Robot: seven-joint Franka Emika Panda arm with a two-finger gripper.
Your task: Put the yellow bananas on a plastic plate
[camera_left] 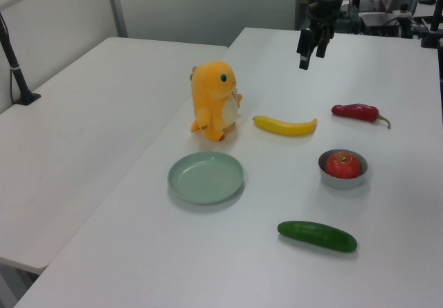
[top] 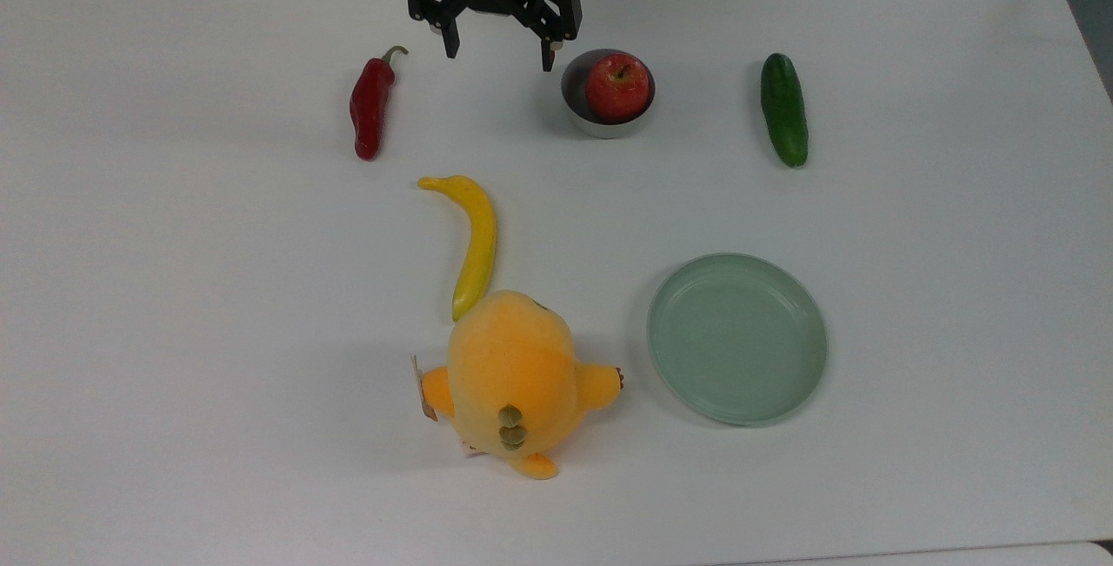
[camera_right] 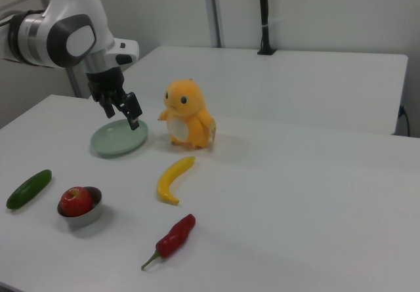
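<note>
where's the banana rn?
In the top view the banana lies on the table near centre, its lower tip beside the orange plush toy, to the left of the empty green plate and below the red chili.

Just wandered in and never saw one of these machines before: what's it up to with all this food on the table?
Nothing has been picked up yet. The robot arm's hand hangs open and empty above the far side of the white table, between a red chili pepper and a small metal bowl holding a red apple. The yellow banana lies flat on the table, one end next to an orange plush toy. The pale green plate sits empty. A cucumber lies off to one side.
</note>
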